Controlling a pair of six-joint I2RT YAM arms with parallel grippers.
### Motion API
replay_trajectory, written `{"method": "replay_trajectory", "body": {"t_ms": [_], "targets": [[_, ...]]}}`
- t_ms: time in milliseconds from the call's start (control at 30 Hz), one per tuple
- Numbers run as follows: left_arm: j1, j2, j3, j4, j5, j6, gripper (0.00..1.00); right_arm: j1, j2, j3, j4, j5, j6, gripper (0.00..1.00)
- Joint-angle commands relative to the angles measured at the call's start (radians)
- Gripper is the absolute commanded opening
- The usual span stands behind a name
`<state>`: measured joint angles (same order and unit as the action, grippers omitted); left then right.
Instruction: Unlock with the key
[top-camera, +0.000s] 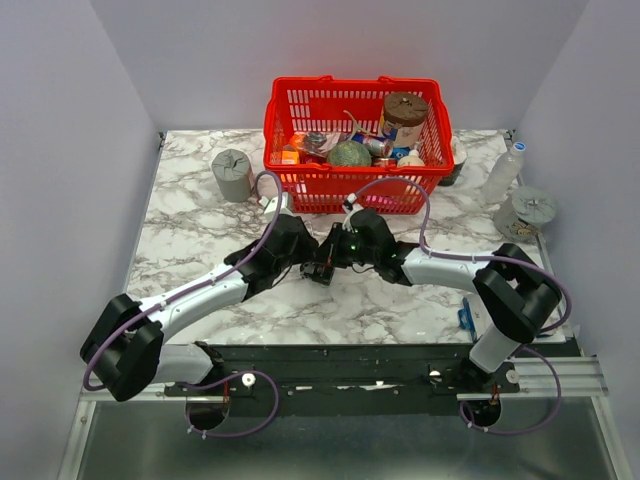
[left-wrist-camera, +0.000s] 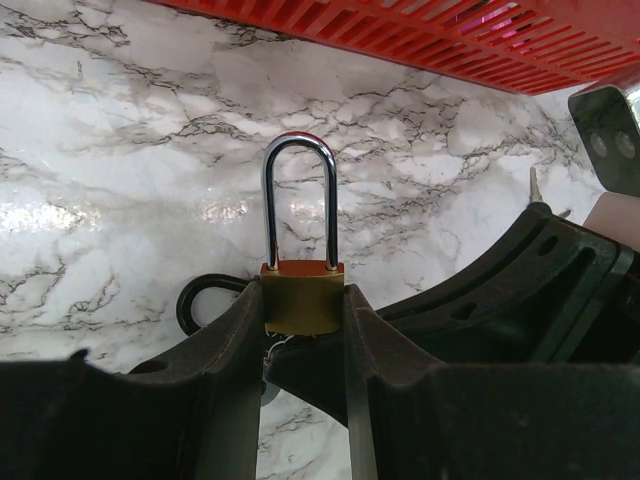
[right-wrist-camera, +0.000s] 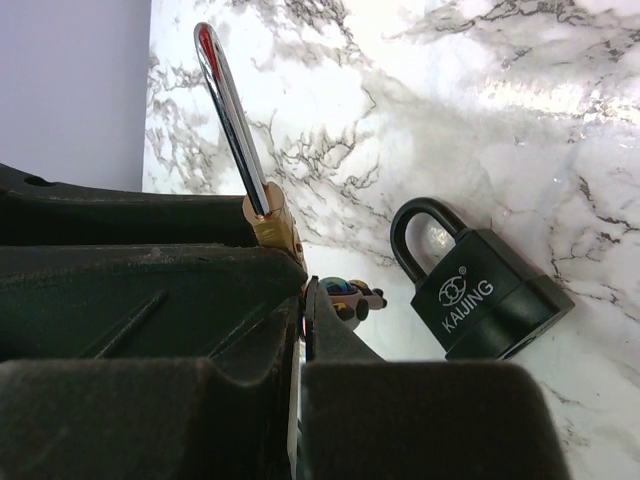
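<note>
My left gripper is shut on the small brass padlock and holds it upright, its silver shackle closed and pointing away. My right gripper is shut on a thin dark flat piece, the key's head, right at the brass padlock's underside. The blade is hidden. A small coloured charm hangs beside it. The black padlock lies on the marble just beyond. In the top view the two grippers meet at the table's middle.
A red basket full of items stands at the back. A grey cylinder is to its left. A clear bottle and a grey reel are at the right edge. A blue item lies by the right arm.
</note>
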<state>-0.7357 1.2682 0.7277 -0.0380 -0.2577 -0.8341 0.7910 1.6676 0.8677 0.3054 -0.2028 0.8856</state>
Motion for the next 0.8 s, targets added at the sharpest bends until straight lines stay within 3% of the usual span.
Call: {"method": "replay_trajectory", "body": {"t_ms": [0, 367, 767], "targets": [[-0.022, -0.026, -0.016, -0.026, 0.043, -0.005, 0.0, -0.035, -0.02, 0.011, 0.055, 0.149, -0.019, 0.01], [-0.027, -0.017, -0.013, -0.002, 0.097, -0.007, 0.0, -0.035, -0.04, -0.019, 0.113, 0.189, -0.076, 0.01], [-0.028, 0.002, -0.008, 0.015, 0.17, -0.016, 0.0, -0.035, -0.109, -0.085, 0.314, 0.273, -0.171, 0.01]]}}
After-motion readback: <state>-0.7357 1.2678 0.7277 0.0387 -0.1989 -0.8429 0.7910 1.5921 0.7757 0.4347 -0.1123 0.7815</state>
